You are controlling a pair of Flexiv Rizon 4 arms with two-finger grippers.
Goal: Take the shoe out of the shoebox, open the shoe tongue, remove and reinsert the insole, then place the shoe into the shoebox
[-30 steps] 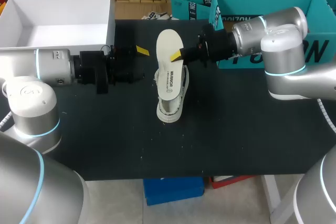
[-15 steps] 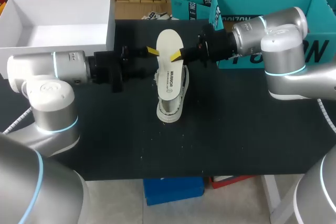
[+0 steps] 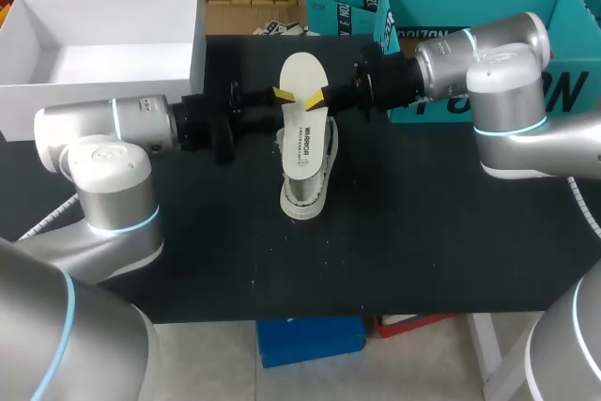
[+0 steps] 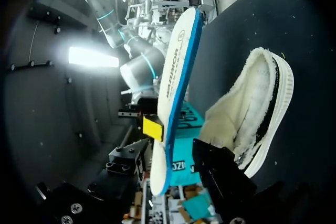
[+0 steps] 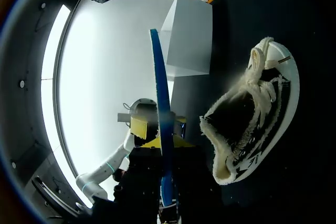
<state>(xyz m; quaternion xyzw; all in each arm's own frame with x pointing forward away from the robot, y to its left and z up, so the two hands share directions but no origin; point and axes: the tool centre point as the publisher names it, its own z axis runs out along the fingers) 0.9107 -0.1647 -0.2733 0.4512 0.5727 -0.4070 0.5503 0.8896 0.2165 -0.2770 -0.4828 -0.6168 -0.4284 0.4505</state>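
While pinching insole (image 3: 302,77) over shoe (image 3: 302,202) at table (image 3: 423,232) centre with right gripper (image 3: 315,100), risks bending it by closing left gripper (image 3: 282,94), open astride it from nine o'clock, off-centre. Could also snag on fleecy collar toward six o'clock, crumpling instead of sliding in.

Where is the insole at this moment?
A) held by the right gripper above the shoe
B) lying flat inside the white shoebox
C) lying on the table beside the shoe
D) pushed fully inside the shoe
A: the right gripper is shut on the insole, which hangs in the air over the shoe.
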